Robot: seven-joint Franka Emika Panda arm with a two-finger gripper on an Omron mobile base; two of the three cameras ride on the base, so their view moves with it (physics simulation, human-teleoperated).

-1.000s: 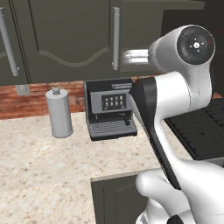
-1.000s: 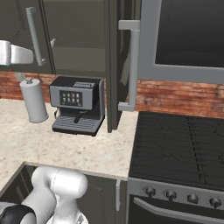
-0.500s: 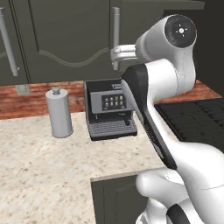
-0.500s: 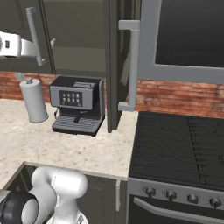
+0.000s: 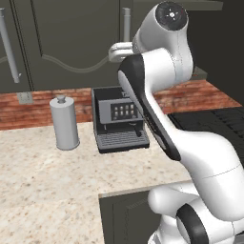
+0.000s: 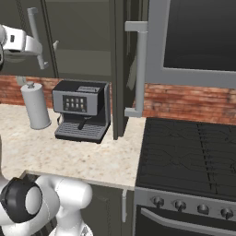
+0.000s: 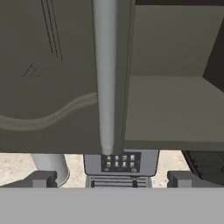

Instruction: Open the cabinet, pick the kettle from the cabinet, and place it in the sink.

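We see our gripper (image 7: 109, 179) spread wide and empty, raised before the cabinet (image 7: 48, 78). Its silver handle (image 7: 105, 74) hangs straight ahead, centred between the fingertips (image 7: 41, 178) and apart from them, above the coffee machine (image 5: 119, 119).

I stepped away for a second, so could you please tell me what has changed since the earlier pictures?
The arm has swung left, carrying the open tool up to the cabinet's bar handle; nothing is gripped yet. The cabinet door stays shut, and the coffee machine and grey canister have not moved.
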